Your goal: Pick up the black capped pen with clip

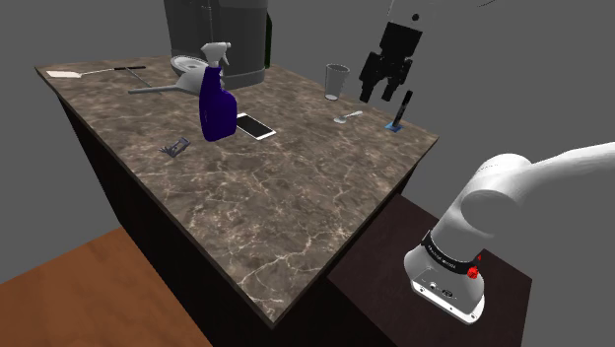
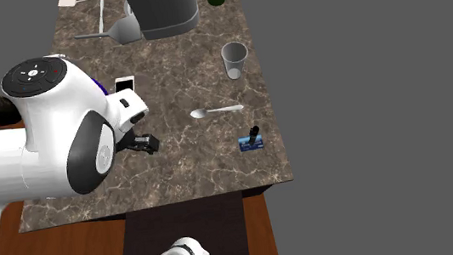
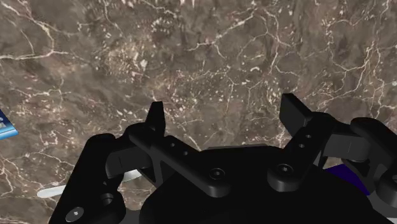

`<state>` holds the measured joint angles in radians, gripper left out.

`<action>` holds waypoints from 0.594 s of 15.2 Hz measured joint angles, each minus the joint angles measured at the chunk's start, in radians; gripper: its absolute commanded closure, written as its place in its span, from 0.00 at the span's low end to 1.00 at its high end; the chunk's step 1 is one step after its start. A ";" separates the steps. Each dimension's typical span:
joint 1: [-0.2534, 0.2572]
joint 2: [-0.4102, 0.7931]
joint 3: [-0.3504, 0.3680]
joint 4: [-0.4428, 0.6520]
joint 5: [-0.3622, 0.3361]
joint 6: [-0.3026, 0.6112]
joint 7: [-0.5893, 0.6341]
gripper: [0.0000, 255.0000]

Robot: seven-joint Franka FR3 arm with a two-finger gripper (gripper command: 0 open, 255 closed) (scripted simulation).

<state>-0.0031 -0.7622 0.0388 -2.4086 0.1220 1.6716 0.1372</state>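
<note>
In the shoulder view a brown marble counter (image 1: pixel 296 197) carried everything. At its far left corner lay a thin tool with a white head (image 1: pixel 65 74), and next to it a grey funnel (image 1: pixel 185 71). A blue spray bottle (image 1: pixel 217 106) stood upright, with a small dark thing (image 1: pixel 175 148) lying near it on the left. A white phone (image 1: pixel 254 126) lay just beside it on the right. Further right stood a clear cup (image 1: pixel 336 81), and a white spoon (image 1: pixel 348 116) lay in front of it. The gripper (image 1: pixel 378 94) hung in the air above this part of the counter. In the wrist view its fingers (image 3: pixel 156 118) stood apart, with only marble between them. The black pen (image 1: pixel 404 104) was just right of the gripper, not touching it, near the counter's right edge. It stood almost upright, a little tilted, with its lower end on a small blue card (image 1: pixel 394 128). In the second exterior view the black pen (image 2: pixel 254 133) was to the right of the spoon (image 2: pixel 216 111).
</note>
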 measured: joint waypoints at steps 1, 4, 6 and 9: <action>0.000 0.000 0.000 0.000 0.000 0.000 0.000 0.00; -0.020 0.017 -0.034 0.003 -0.029 0.005 -0.034 0.00; -0.040 0.042 -0.069 0.015 -0.057 0.011 -0.069 0.00; -0.072 0.072 -0.127 0.019 -0.102 0.027 -0.128 0.00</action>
<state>-0.0748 -0.6897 -0.0879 -2.3893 0.0203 1.6987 0.0090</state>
